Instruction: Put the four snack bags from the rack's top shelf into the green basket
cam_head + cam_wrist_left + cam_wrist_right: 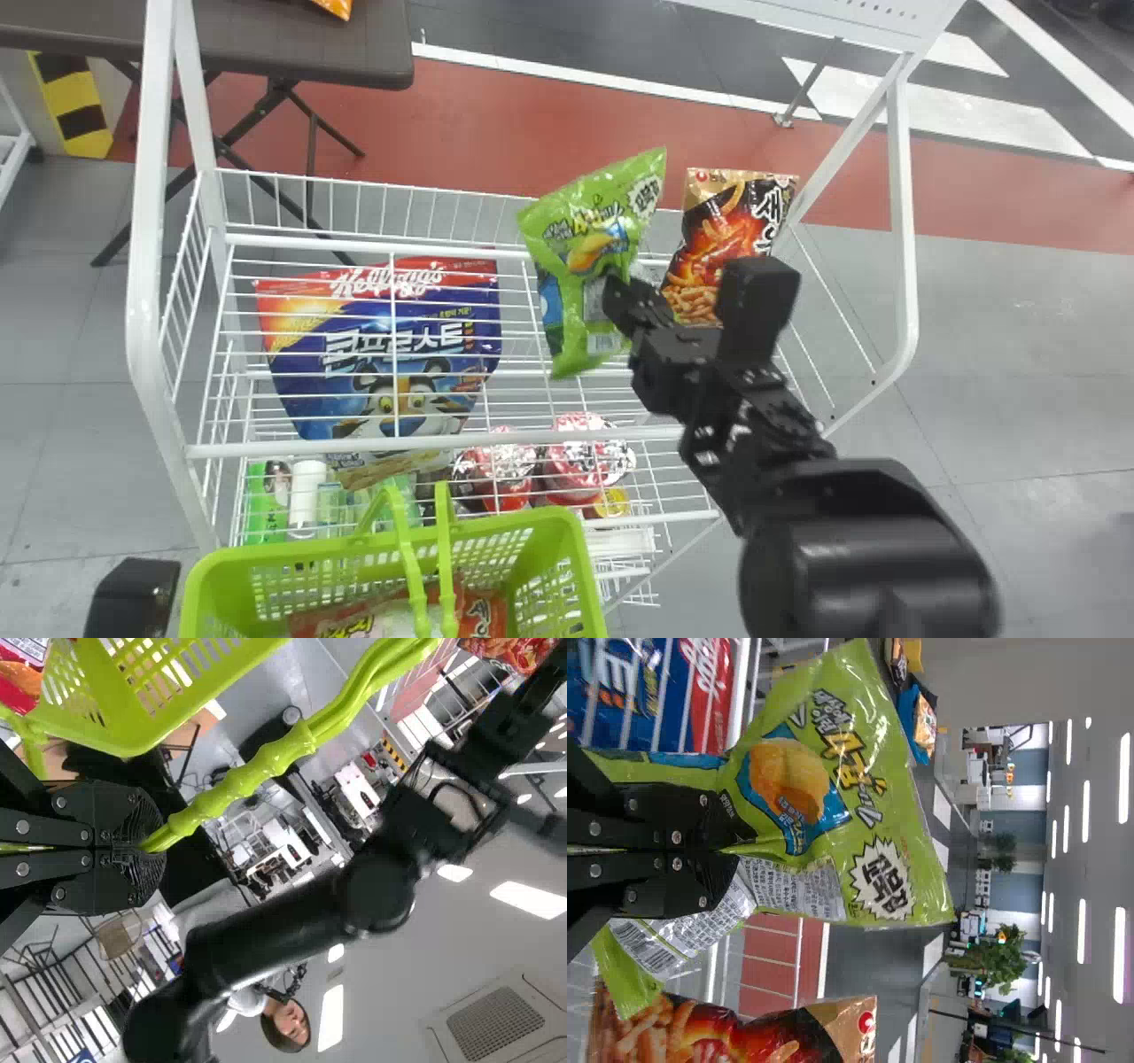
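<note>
Our right gripper (726,849) pinches the green snack bag (589,244) over the rack (425,443), probably to lift it clear of the wire. Our left (146,848) is closed on the handle (239,784), presumably steadying the green basket (571,540) near the rack's front.

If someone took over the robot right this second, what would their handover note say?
Left pincer: shut on the green plastic basket's handle.
Right pincer: shut on a shiny green snack bag, above the white wire rack.
Done: at least one red snack bag in the basket; exact count unclear.
Left: basket the green bag, then the black-and-orange bag at the rack's right end.
</note>
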Motion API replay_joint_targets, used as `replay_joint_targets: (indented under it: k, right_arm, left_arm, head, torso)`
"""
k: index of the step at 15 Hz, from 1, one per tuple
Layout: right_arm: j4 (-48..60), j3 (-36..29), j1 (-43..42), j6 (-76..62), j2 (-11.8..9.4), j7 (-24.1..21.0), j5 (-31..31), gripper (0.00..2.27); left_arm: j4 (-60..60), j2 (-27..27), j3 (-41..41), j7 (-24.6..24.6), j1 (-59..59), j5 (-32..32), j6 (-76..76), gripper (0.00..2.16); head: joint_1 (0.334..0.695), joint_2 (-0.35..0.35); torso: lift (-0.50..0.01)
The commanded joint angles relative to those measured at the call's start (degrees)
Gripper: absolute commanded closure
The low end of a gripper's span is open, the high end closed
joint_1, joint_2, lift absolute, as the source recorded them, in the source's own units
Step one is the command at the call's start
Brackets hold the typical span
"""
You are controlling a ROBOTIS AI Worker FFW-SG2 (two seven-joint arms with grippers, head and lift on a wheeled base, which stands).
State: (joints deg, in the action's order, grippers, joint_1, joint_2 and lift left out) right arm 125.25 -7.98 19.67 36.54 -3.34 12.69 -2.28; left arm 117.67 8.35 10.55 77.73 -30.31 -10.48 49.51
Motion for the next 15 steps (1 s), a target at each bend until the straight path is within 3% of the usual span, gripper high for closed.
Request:
replay_joint_targets:
  k: [1,5,9,12,14,15]
  right_arm:
    - [11.86,-3.18,7.49,12.82,0.00,1.02,-5.19,2.16]
    - [23.73,-10.03,16.10,32.68,0.09,4.97,-16.62,2.16]
    - [24.25,-17.42,18.92,53.25,2.37,12.36,-30.77,2.16]
    - [21.53,-17.50,20.67,53.54,2.37,14.91,-31.56,2.16]
    - [17.31,-15.66,20.85,53.54,2.20,13.68,-28.31,2.15]
    - [15.82,-15.04,20.15,53.54,1.84,12.88,-26.55,2.04]
  left_arm:
    - [0.10,0.00,0.00,-0.04,-0.01,0.02,-0.33,1.58]
    - [0.28,-0.09,-0.27,-0.39,-0.54,0.02,-1.21,1.58]
    - [0.19,-0.35,-0.53,-0.12,-0.98,-0.06,-2.09,1.58]
    - [0.01,-0.44,-0.44,-0.12,-1.24,-0.24,-3.67,1.58]
    - [0.10,-0.53,-0.18,-0.04,-1.33,-0.15,-3.84,1.58]
    - [0.19,-0.53,-0.09,-0.04,-1.42,-0.15,-4.02,1.58]
  head:
    - [0.695,-0.350]
    - [0.695,-0.350]
    - [0.695,-0.350]
    - [0.695,-0.350]
    - [0.695,-0.350]
    - [0.695,-0.350]
  torso:
    - [0.000]
    - [0.000]
    - [0.000]
    - [0.000]
    - [0.000]
    - [0.000]
